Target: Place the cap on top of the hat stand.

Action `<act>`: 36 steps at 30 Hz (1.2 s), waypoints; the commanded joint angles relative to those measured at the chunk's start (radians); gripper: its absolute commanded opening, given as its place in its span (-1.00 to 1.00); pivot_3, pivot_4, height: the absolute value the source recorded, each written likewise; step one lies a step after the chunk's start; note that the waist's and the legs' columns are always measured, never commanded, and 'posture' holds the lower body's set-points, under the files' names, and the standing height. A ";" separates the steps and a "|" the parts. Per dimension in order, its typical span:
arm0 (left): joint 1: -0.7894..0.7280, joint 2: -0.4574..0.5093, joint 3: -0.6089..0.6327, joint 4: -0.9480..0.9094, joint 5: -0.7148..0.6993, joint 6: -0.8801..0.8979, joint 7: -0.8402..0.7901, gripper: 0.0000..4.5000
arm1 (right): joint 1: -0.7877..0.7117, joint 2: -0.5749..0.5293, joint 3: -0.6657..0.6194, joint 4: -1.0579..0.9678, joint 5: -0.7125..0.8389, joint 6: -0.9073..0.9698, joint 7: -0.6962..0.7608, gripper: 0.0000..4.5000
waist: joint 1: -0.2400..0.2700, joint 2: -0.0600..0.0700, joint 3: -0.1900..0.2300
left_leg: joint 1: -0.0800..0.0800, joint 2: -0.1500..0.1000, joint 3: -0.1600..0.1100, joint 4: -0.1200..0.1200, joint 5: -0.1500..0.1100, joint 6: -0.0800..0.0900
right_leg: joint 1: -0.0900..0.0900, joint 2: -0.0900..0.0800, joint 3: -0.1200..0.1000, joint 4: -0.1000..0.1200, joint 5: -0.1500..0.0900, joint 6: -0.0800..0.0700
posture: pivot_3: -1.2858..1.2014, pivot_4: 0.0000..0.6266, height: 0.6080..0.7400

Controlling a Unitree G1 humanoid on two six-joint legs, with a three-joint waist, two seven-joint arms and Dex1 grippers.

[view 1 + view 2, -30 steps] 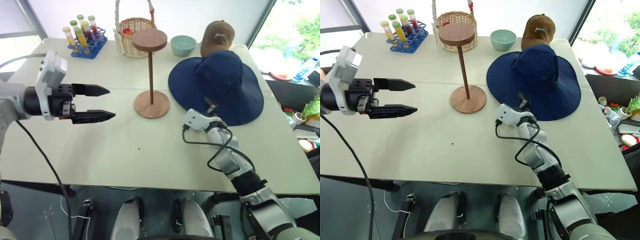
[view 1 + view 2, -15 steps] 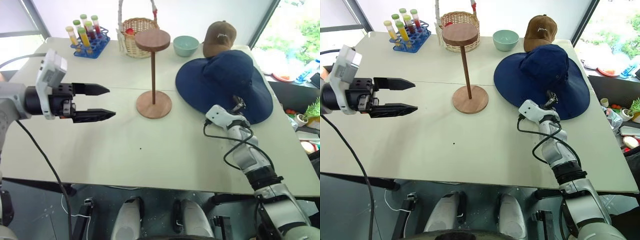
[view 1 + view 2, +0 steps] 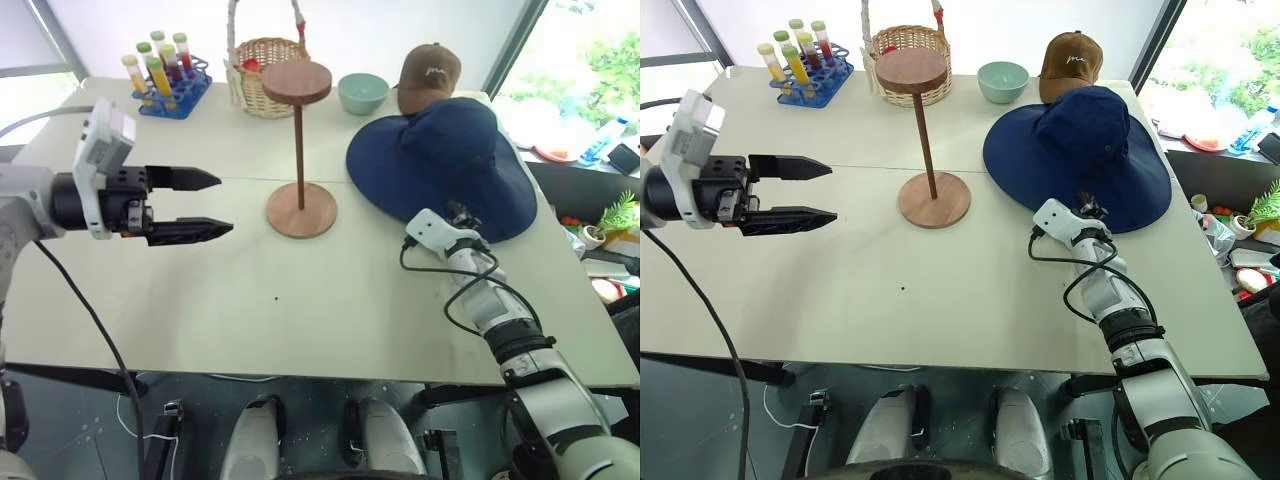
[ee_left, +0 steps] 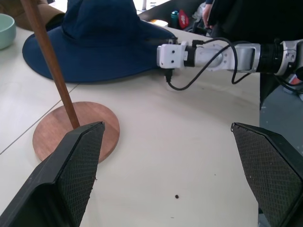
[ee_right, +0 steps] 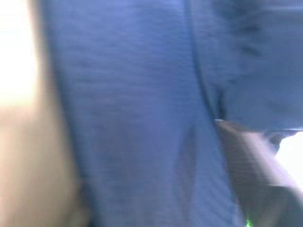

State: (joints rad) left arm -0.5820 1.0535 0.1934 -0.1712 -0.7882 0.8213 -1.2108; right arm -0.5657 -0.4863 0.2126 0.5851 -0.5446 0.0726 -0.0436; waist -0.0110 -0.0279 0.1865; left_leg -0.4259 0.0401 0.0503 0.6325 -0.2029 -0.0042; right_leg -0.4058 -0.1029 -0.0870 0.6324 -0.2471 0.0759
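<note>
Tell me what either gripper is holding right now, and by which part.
The left gripper is open and empty. The right gripper sits at the near brim edge of the cap; whether it has clamped the brim cannot be told.

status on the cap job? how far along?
Done: right pincer has reached the cap's near brim. In hand: it sits at the brim edge; a grip can't be confirmed. Left: lift the cap off the table and onto the stand, whose top is bare. Left pincer hovers open.
</note>
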 commanded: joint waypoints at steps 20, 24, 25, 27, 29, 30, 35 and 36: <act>-0.048 -0.039 0.092 -0.048 -0.098 0.032 0.101 1.00 | 0.107 -0.132 -0.213 -0.494 0.251 0.139 0.362 -0.98 | -0.005 0.004 0.002 | -0.001 0.003 0.002 -0.002 0.000 0.000 | -0.003 0.002 0.001 0.000 0.001 0.002 | 0.03 -0.52 1.00; -0.060 -0.033 0.118 -0.054 -0.117 0.033 0.124 1.00 | 0.006 -0.177 -0.319 -0.572 0.407 0.248 0.497 -0.98 | -0.004 0.009 0.005 | -0.001 0.004 0.002 -0.001 0.000 0.000 | -0.004 0.004 0.001 0.000 0.001 0.001 | 0.03 -0.52 1.00; -0.066 -0.031 0.126 -0.051 -0.122 0.035 0.130 1.00 | -0.038 -0.190 -0.342 -0.578 0.444 0.282 0.525 -0.98 | -0.004 0.010 0.006 | -0.001 0.004 0.002 -0.001 0.000 0.000 | -0.004 0.004 0.001 0.000 0.002 0.001 | 0.03 -0.52 1.00; -0.080 -0.029 0.142 -0.042 -0.131 0.038 0.143 1.00 | -0.156 -0.219 -0.373 -0.544 0.496 0.352 0.561 -0.98 | -0.006 0.013 0.008 | -0.001 0.004 0.003 -0.001 0.000 0.000 | -0.004 0.004 0.002 0.000 0.002 0.000 | 0.03 -0.52 1.00; -0.087 -0.028 0.150 -0.034 -0.131 0.036 0.151 1.00 | -0.282 -0.243 -0.378 -0.467 0.524 0.367 0.587 -0.98 | -0.008 0.013 0.008 | -0.001 0.004 0.004 -0.001 0.000 0.000 | -0.006 0.004 0.003 0.001 0.002 0.000 | 0.03 -0.52 1.00; -0.086 -0.027 0.153 -0.031 -0.129 0.033 0.153 1.00 | -0.352 -0.250 -0.375 -0.418 0.538 0.366 0.600 -0.98 | -0.007 0.013 0.008 | -0.001 0.004 0.005 -0.002 0.000 0.000 | -0.006 0.005 0.003 0.001 0.002 0.000 | 0.03 -0.52 1.00; -0.080 -0.027 0.159 -0.029 -0.120 0.023 0.158 1.00 | -0.695 -0.247 -0.341 -0.092 0.551 0.282 0.626 -0.98 | -0.008 0.013 0.008 | -0.002 0.006 0.006 -0.004 0.000 0.000 | -0.008 0.006 0.003 0.001 0.002 0.000 | 0.03 -0.52 1.00; -0.080 -0.028 0.158 -0.030 -0.119 0.021 0.159 1.00 | -0.737 -0.244 -0.334 -0.040 0.547 0.259 0.626 -0.98 | -0.008 0.014 0.008 | -0.002 0.006 0.006 -0.004 0.000 0.000 | -0.009 0.006 0.004 0.001 0.002 0.000 | 0.03 -0.52 1.00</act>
State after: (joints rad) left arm -0.6526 1.0155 0.3196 -0.1910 -0.9040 0.8605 -1.0581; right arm -1.2407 -0.7241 -0.1159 0.4946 -0.0001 0.3863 0.5851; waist -0.0192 -0.0142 0.1949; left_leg -0.4289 0.0457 0.0575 0.6290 -0.2030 -0.0044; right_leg -0.4158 -0.0970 -0.0826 0.6339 -0.2446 0.0754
